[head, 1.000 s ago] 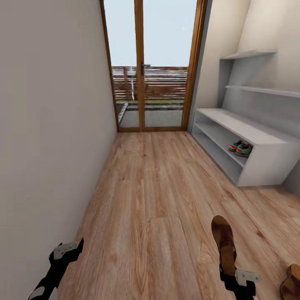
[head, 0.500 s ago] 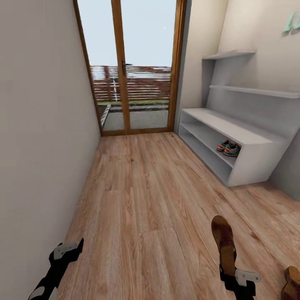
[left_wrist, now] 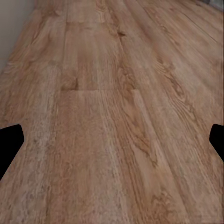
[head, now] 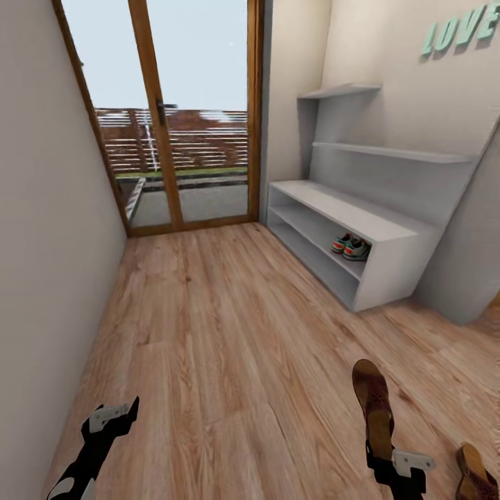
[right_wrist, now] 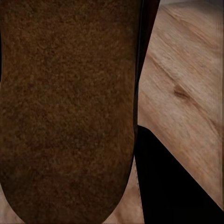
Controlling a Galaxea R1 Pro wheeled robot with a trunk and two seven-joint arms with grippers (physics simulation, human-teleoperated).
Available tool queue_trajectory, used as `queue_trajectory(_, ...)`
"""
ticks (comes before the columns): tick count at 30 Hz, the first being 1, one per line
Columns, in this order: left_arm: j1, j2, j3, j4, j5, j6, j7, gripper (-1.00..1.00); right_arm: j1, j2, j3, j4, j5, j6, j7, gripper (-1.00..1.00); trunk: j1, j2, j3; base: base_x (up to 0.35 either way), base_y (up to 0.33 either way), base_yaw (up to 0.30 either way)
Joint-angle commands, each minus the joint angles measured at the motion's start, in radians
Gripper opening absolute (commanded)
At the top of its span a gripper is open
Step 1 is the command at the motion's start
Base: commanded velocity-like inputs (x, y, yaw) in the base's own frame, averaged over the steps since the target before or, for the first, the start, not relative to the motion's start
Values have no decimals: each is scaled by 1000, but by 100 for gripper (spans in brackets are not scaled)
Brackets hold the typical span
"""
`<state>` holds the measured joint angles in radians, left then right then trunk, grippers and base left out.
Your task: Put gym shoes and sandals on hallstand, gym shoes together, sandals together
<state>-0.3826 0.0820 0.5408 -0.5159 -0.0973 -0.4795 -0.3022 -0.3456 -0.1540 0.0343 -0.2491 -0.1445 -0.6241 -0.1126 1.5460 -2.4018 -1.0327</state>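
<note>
The sandal (head: 373, 399) held by my right gripper (head: 382, 450) hangs above the corridor floor (head: 229, 333), toe pointing away; the gripper is shut on its heel end. In the right wrist view its brown sole (right_wrist: 65, 107) sits close against the camera. The other sandal (head: 476, 475) lies on the floor at the lower right. Both gym shoes (head: 351, 246) stand side by side on the middle shelf of the hallstand (head: 347, 212) by the right wall. My left gripper (head: 111, 417) is open and holds nothing, with bare planks between its fingers (left_wrist: 9, 142).
A wood-framed glass door (head: 156, 139) closes the corridor's far end. A plain wall (head: 35, 243) runs close along the left. Mint letters (head: 462, 28) hang above the hallstand's two wall shelves. Open floor lies between me and the hallstand.
The camera has swung to the right: door and hallstand slid left in the picture, the wall letters came into view, and more of the floor sandal shows. Both grippers keep their places.
</note>
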Motion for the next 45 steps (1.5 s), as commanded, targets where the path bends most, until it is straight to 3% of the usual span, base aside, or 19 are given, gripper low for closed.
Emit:
queue_trajectory(1, -1, -1, 8, 0, -10, -4, -6, 100, -1, 0, 4, 1, -10, -3, 1, -100, 0, 0, -1, 339, 94, -292)
queue_trajectory(45, -1, -1, 8, 0, -10, -5, -6, 100, 0, -1, 4, 1, -10, -3, 1, -100, 0, 0, -1, 320, 179, -292)
